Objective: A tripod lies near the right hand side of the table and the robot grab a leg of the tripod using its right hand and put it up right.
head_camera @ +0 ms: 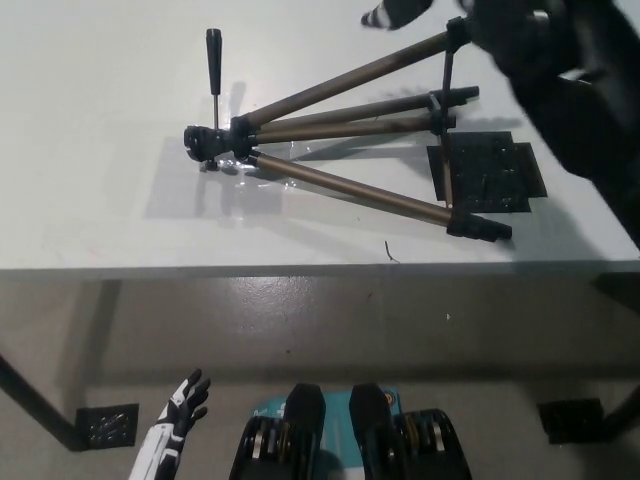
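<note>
Although the tripod (340, 135) is to be stood upright, it is seen lying flat on the white table (90, 150), towards the right side, so the raising is judged not yet done. The black right hand (500, 30) is placed over the far right of the table, at the foot end of the far leg (350, 78). Its outline is blurred, and a pale fingertip (378, 15) is seen pointing left above that leg. Whether the fingers are closed on the leg or merely spread above it cannot be told. A firm grasp, the lift and the setting on three feet are therefore judged to be left.

The tripod is seen with its head (210, 145) to the left and its three bronze-coloured legs fanned out to the right. A black pan handle (214, 62) is stuck out from the head towards the far side. The near leg (355, 188) is ended in a black foot close to the near edge of the table. The middle leg (350, 122) lies between the two, joined to the others by thin braces. A dark patch (490, 175) is seen on the table under the right ends of the near and middle legs.

The white left hand (185, 398) is held low at the near left, below the table, with its fingers spread and nothing held.
</note>
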Action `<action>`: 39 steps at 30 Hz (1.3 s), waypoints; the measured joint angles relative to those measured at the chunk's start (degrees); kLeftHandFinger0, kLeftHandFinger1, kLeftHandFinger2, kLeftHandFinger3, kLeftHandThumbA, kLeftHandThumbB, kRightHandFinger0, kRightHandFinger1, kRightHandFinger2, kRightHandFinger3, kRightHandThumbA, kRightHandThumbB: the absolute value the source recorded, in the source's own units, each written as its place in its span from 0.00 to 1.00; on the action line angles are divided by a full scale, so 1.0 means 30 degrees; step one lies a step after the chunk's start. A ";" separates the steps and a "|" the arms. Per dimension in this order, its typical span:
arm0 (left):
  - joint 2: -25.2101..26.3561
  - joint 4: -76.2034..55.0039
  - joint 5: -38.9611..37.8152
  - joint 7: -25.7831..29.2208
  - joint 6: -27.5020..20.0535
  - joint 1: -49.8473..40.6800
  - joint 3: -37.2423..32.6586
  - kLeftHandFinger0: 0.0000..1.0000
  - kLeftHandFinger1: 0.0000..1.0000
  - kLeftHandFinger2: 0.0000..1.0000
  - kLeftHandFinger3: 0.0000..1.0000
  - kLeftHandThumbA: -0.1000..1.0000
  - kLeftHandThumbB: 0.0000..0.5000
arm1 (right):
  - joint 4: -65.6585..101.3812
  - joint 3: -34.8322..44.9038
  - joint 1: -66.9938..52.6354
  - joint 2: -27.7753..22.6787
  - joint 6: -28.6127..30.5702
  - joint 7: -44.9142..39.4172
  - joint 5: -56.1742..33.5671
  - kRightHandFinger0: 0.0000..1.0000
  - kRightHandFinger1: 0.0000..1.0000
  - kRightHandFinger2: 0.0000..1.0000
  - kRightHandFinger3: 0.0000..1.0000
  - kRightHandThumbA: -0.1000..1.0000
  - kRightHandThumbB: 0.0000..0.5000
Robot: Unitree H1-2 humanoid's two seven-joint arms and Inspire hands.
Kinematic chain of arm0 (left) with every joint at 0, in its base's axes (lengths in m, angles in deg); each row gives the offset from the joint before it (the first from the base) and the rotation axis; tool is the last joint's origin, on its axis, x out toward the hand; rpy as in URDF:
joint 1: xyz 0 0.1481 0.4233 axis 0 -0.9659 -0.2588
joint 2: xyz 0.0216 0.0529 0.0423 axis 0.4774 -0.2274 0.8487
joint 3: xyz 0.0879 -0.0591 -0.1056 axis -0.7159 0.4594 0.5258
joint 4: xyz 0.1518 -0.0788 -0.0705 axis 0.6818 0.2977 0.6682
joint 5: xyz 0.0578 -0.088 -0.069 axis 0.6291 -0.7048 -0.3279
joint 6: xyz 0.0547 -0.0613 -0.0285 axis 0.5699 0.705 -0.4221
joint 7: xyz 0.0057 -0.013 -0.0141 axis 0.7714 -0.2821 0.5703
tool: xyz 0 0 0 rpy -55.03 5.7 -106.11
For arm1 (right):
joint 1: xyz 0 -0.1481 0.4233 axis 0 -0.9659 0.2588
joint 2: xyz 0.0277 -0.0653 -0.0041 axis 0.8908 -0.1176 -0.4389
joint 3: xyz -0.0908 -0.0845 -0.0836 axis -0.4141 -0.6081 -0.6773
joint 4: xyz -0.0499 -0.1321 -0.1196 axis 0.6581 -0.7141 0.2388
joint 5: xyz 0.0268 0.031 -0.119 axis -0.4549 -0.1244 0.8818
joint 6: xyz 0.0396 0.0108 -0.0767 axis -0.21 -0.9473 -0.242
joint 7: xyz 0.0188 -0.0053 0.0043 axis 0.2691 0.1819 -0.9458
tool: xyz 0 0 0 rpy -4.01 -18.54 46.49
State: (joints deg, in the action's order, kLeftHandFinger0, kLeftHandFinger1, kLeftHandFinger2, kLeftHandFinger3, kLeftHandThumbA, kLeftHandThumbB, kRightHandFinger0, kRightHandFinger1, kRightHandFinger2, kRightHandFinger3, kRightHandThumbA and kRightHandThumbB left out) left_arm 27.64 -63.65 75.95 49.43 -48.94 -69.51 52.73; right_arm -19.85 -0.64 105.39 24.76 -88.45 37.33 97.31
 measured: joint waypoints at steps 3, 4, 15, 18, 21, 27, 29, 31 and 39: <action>0.0084 0.0004 0.0084 -0.0011 -0.0239 -0.0097 -0.0028 1.00 1.00 1.00 1.00 1.00 0.67 | -0.2277 -0.1715 0.0858 0.0803 -0.0149 -0.0377 0.0898 1.00 1.00 1.00 1.00 0.90 1.00; 0.0099 0.0003 0.0083 -0.0021 -0.0278 -0.0097 -0.0036 1.00 1.00 1.00 1.00 1.00 0.67 | -0.2802 -0.2072 0.0985 0.0981 -0.0163 -0.0412 0.1098 1.00 1.00 1.00 1.00 0.90 1.00; 0.0129 -0.0001 0.0079 -0.0053 -0.0583 -0.0111 -0.0063 1.00 1.00 1.00 1.00 1.00 0.73 | -0.8123 -0.2788 0.1089 0.1892 -0.0170 -0.0668 0.1722 1.00 1.00 1.00 1.00 0.84 1.00; 0.0130 0.0000 0.0071 -0.0057 -0.0588 -0.0100 -0.0064 1.00 1.00 1.00 1.00 1.00 0.75 | -0.9513 -0.2701 0.1107 0.1954 -0.0109 -0.0534 0.1747 1.00 1.00 1.00 1.00 0.77 0.95; 0.0131 0.0000 0.0069 -0.0057 -0.0611 -0.0130 -0.0066 1.00 1.00 1.00 1.00 1.00 0.77 | -1.0844 -0.3336 0.1031 0.2105 0.0093 -0.0047 0.2068 0.45 0.53 0.67 0.89 0.15 0.55; 0.0121 0.0094 0.0072 -0.0053 -0.0601 -0.0115 -0.0066 1.00 1.00 1.00 1.00 1.00 0.74 | -1.1153 -0.3877 0.0419 0.2091 0.0473 0.2179 0.2516 0.00 0.04 0.32 0.35 0.00 0.54; 0.0121 0.0114 0.0071 -0.0052 -0.0597 -0.0113 -0.0066 1.00 1.00 1.00 1.00 1.00 0.72 | -1.1157 -0.3877 0.0248 0.2063 0.0696 0.3021 0.2582 0.00 0.20 0.63 0.25 0.00 0.47; 0.0121 0.0117 0.0072 -0.0054 -0.0596 -0.0113 -0.0067 1.00 1.00 1.00 1.00 1.00 0.74 | -1.1161 -0.3874 0.0019 0.2040 0.0922 0.3777 0.2615 0.00 0.21 0.64 0.21 0.00 0.54; 0.0120 0.0133 0.0086 -0.0050 -0.0580 -0.0112 -0.0069 1.00 1.00 1.00 1.00 1.00 0.70 | -1.1160 -0.3703 -0.0876 0.1964 0.1952 0.6712 0.2782 0.00 0.09 0.52 0.19 0.00 0.34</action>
State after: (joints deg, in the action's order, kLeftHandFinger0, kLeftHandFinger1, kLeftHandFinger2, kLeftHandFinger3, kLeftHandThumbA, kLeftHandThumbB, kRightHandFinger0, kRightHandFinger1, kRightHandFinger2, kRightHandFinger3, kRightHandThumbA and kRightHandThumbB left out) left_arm 28.00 -63.25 76.21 49.28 -50.68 -69.84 52.52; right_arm -53.33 -11.75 102.76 30.65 -82.60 57.47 105.66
